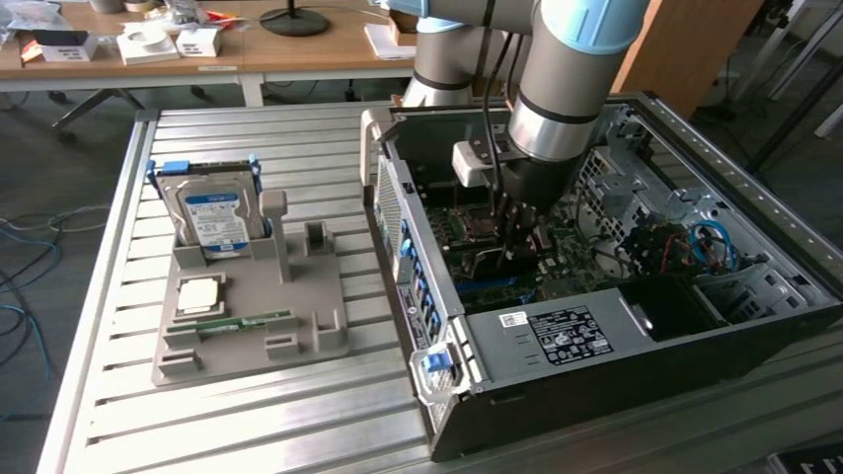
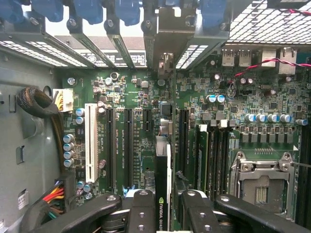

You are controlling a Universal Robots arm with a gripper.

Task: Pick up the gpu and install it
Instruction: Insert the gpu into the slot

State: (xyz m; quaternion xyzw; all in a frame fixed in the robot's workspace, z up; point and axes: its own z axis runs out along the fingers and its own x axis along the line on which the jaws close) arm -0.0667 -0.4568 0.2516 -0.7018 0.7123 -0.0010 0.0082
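Black pincer fingers [image 2: 141,213] pressed against both faces of the gpu [image 2: 163,194], pinching it edge-on in the gripper [image 2: 163,216]. From the wrist camera, shows the card's dark upper edge with a green-and-white maker's mark, running straight away from the fingers over the green motherboard [image 2: 131,92]. Hangs among the long black expansion slots [image 2: 129,145], with a white slot [image 2: 90,141] farther aside; cannot tell whether its lower edge touches any slot. Close beside the fingers, a silver processor socket [image 2: 260,179]. Beyond the card's far end, blue latches [image 2: 127,9] above silver slot covers along the case's rear wall.

In the exterior view, nearest the lower edge of the frame, a ribbed aluminium table [image 1: 264,425]. On it, right of centre, an open computer case [image 1: 567,336] lying on its side, with the arm [image 1: 567,89] reaching down from the upper middle and its tool low inside, over the board at frame centre. Left of centre, a grey parts holder [image 1: 310,336] carrying a green memory stick [image 1: 244,321], a square silver chip [image 1: 200,294] and, upright at its far end, a hard drive [image 1: 217,217] with a blue label. Farthest, across the upper left, a wooden desk [image 1: 303,49] with small boxes and a black lamp base [image 1: 292,20].
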